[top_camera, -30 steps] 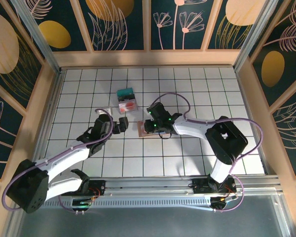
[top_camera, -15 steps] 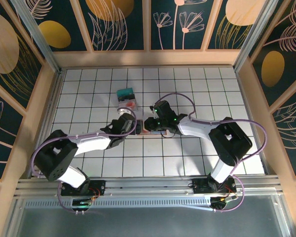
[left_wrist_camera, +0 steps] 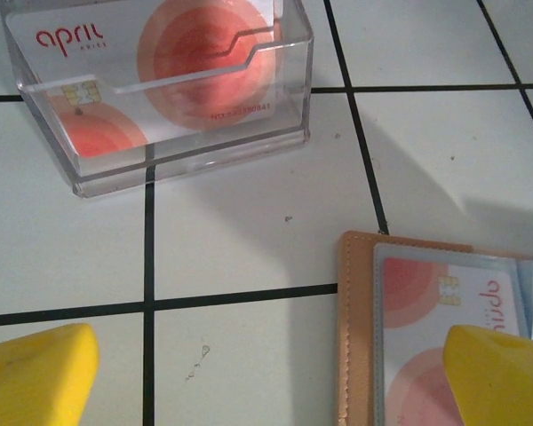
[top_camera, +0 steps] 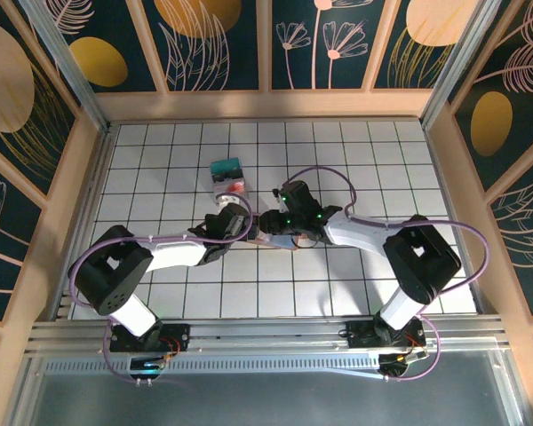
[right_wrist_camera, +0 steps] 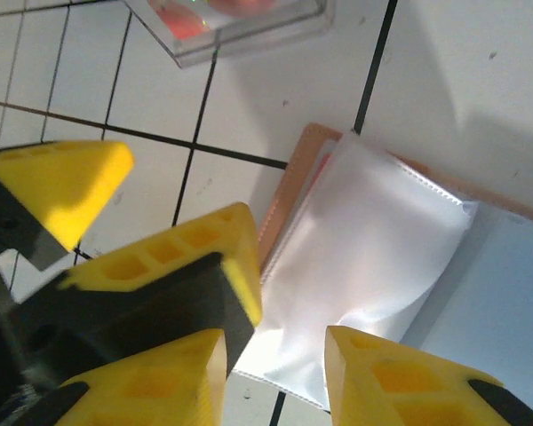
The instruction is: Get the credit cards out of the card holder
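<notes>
The card holder (left_wrist_camera: 355,337) lies open on the tiles, tan border around a clear sleeve with a red-and-white credit card (left_wrist_camera: 426,311) inside. My left gripper (left_wrist_camera: 266,382) is open wide. One of its yellow fingers (left_wrist_camera: 502,373) is over the card and the other is over bare tile. From the right wrist, the holder's tan edge (right_wrist_camera: 293,177) shows under a slack white plastic sleeve (right_wrist_camera: 373,240). My right gripper (right_wrist_camera: 275,382) is open, its jaws either side of the sleeve's near edge without pinching it. From above, both grippers (top_camera: 242,227) (top_camera: 271,222) meet over the holder (top_camera: 275,240).
A small clear box (left_wrist_camera: 160,89) holding a red-and-white card stands just beyond the holder, seen from above as the clear box (top_camera: 229,188) with a teal item (top_camera: 224,167) behind it. The left gripper's fingers (right_wrist_camera: 186,257) crowd the right wrist view. Wooden walls enclose the tiled floor.
My left arm has swung right, bringing its open gripper to the holder's left edge. My right gripper has shifted slightly and its jaws have parted.
</notes>
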`<action>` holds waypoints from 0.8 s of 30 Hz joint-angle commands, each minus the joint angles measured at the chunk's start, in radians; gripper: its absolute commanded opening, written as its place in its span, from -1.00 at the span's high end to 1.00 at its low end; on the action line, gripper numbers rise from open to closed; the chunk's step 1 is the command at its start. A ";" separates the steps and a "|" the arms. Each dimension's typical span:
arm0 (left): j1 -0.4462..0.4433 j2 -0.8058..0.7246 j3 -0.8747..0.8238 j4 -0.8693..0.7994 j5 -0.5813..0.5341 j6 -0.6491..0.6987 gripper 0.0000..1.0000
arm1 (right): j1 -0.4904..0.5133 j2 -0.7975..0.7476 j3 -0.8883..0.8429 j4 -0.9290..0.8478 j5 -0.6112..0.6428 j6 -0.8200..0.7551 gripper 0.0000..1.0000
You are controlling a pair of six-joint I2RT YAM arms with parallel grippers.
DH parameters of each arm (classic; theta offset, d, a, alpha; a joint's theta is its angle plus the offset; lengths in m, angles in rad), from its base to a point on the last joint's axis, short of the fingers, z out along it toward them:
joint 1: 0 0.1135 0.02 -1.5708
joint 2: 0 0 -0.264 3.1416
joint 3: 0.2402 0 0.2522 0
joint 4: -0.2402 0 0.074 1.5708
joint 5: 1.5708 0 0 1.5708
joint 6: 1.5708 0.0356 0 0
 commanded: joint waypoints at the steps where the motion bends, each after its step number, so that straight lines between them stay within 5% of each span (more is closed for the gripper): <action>1: -0.004 0.019 0.017 0.024 0.008 -0.010 -0.98 | -0.006 -0.060 -0.019 -0.015 0.093 0.020 0.29; 24: -0.117 0.156 0.210 0.011 0.113 0.010 -0.98 | -0.049 -0.359 -0.126 -0.111 0.459 0.125 0.29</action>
